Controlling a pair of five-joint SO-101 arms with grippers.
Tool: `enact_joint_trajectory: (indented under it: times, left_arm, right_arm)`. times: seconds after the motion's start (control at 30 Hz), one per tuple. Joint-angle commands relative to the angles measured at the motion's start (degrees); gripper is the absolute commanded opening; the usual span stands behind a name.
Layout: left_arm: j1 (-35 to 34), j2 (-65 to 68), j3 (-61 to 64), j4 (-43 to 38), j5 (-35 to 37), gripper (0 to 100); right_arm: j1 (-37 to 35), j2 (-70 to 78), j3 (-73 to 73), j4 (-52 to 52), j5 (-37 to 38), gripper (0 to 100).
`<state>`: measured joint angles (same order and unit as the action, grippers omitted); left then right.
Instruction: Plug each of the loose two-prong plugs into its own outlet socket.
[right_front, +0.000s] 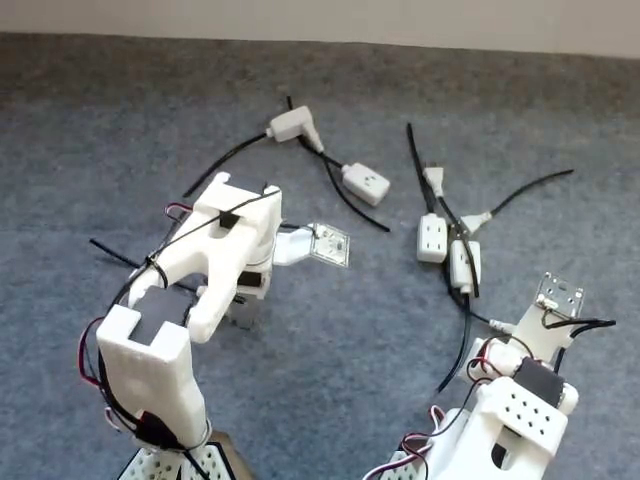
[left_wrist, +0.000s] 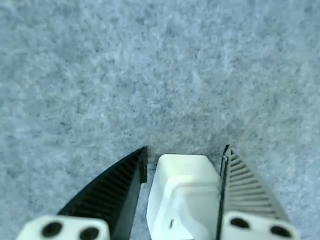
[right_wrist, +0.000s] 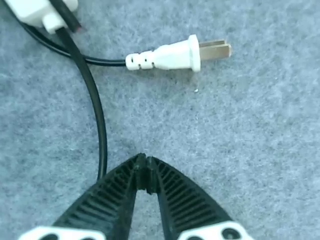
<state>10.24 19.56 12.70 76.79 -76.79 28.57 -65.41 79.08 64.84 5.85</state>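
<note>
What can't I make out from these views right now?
White piece at the left gripper: plug or socket unclear; the left wrist view's edge cuts it off, and the left arm covers it in the high view.
Black cable: where it leads is cut off by the right wrist view's edge and the right gripper.
Socket: free or occupied, too small in the high view.

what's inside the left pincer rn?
A white moulded connector body, between the open fingers of the left pincer, grey carpet beyond. Its far face is turned away, so prongs or slots can't be seen; its cord is hidden too.
</note>
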Motion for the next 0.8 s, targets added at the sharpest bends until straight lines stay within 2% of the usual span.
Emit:
enact_joint_trajectory:
  times: [0.0,0.07,0.17,0.37,0.53,0.77]
  left_arm:
    - [-2.0,-0.5,-2.0,0.4,-2.4,23]
    - [-2.0,-0.8,-2.8,1.5,-2.2,23]
    - [-1.5,-2.7,-5.8,7.3,-2.2,23]
    - [-3.0,-5.2,-12.3,14.1,-2.2,30]
    - [-5.3,-5.1,-11.2,13.7,-2.7,30]
    - [-7.3,-1.6,-7.6,6.2,-2.7,30]
  right_arm:
    - [0.7,-0.5,-0.2,-0.9,-0.2,0.6]
    - [0.7,-0.5,-0.2,-0.9,-0.2,0.6]
    - [0.7,-0.5,-0.2,-1.0,-0.2,0.6]
    - [0.7,-0.5,-0.1,-1.0,-0.2,0.6]
    - [0.7,-0.5,-0.1,-1.0,-0.2,0.6]
    - [0.7,-0.5,0.0,-1.0,-0.2,0.6]
